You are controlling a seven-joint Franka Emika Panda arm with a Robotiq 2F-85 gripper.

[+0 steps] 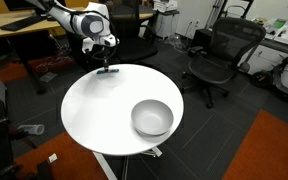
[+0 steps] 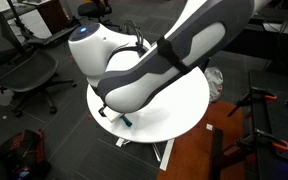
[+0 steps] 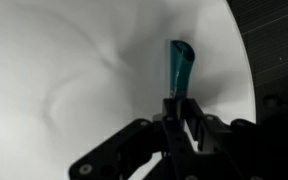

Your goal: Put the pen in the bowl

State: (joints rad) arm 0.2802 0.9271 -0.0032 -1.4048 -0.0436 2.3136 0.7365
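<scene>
Gripper (image 3: 179, 108) sat low at table (image 1: 89, 115) edge, jaws narrow and clamped on pen (image 3: 178, 62). Bowl (image 1: 152, 118) stood well apart.

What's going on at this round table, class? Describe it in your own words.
The robot arm's gripper is low at one edge of the round white table. In the wrist view its fingers appear closed on the teal pen. The white bowl sits on the table apart from the gripper and looks empty, so the pen is not yet in it.
</scene>
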